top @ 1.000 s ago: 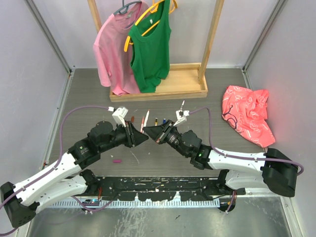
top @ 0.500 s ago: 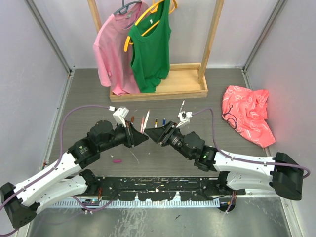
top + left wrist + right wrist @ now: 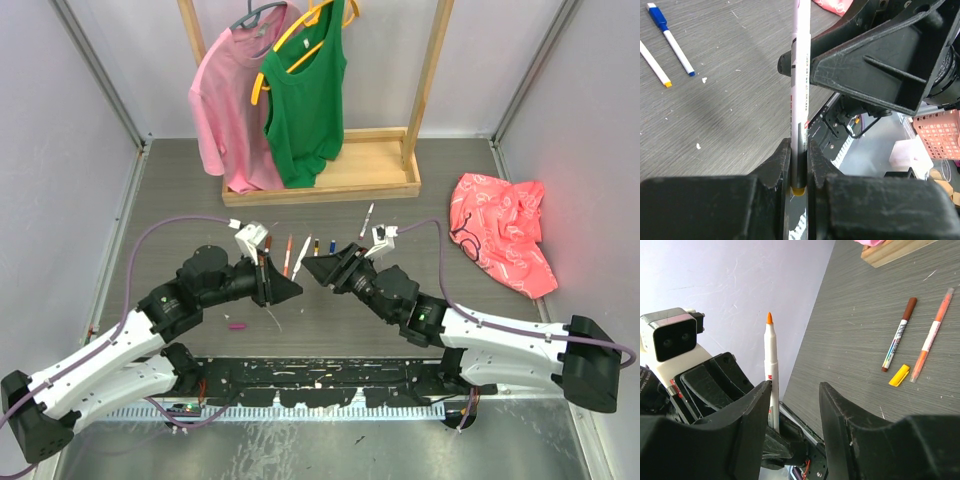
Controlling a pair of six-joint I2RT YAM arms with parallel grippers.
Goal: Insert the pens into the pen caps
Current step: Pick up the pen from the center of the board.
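Right wrist: two loose pens [image 3: 898, 340] [image 3: 930, 337], one cap [image 3: 899, 375]; left jaws clamp third pen [image 3: 771, 360]; right jaws apart.

Loose pens [image 3: 288, 252] lie on the table [image 3: 180, 190], the clothes rack [image 3: 330, 180] behind them, the crumpled cloth [image 3: 500, 235] to their right.

held pen [image 3: 800, 75]: top cut off by frame edge, left wrist cam; btm end buried in left gripper [image 3: 800, 152].
same pen, right wrist cam: lower barrel shows between right gripper's jaws.
pink bit [image 3: 237, 325] on table [image 3: 200, 200]: too small to ID.
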